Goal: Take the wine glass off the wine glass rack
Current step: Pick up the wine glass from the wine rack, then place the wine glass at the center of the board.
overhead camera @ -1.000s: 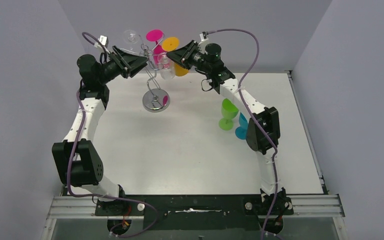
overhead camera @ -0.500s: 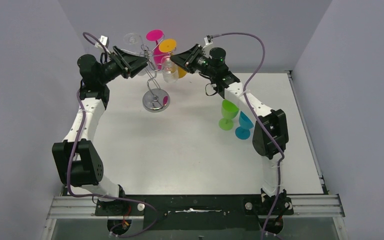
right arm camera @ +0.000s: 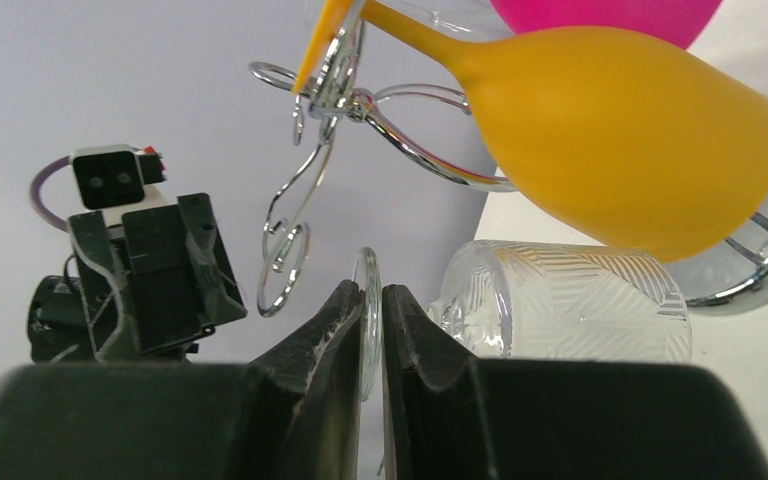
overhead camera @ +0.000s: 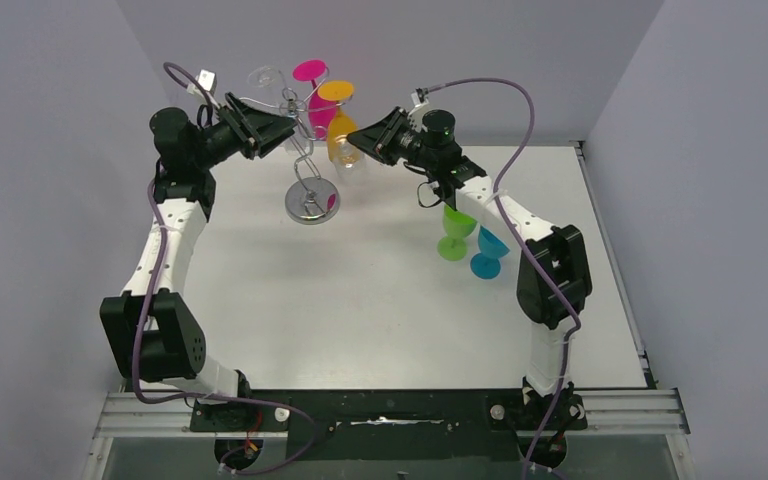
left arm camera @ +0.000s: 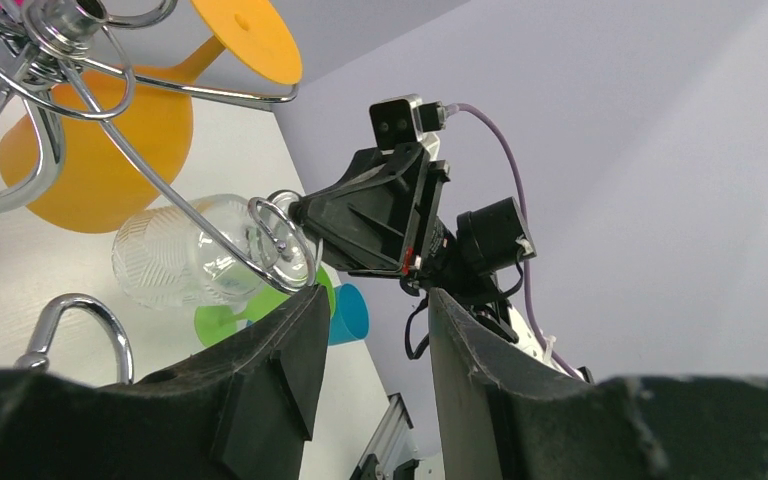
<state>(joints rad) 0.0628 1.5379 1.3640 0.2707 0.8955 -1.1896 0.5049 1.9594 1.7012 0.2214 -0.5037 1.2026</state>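
right gripper (right arm camera: 367,325) pinching the clear wine glass (right arm camera: 570,300) by its foot near the wine glass rack (overhead camera: 311,205) arm tip, upper centre; left gripper (left arm camera: 375,300) spread, empty; final pull-clear looks done.

wine glass rack (overhead camera: 311,203): shiny silver wire and base
wine glass (right arm camera: 570,300): clear, bowl cut with fine slanted lines in leaf-like panels
orange glass (right arm camera: 620,140): plain orange, bowl to foot
pink glass (overhead camera: 309,70): plain magenta
green glass (overhead camera: 453,228): bright lime
blue glass (overhead camera: 484,255): turquoise
bench (overhead camera: 360,290): white
walls (overhead camera: 60,150): pale grey
left arm (overhead camera: 163,250): white links, black joints
right end effector (right arm camera: 372,290): black
left end effector (left arm camera: 375,300): black
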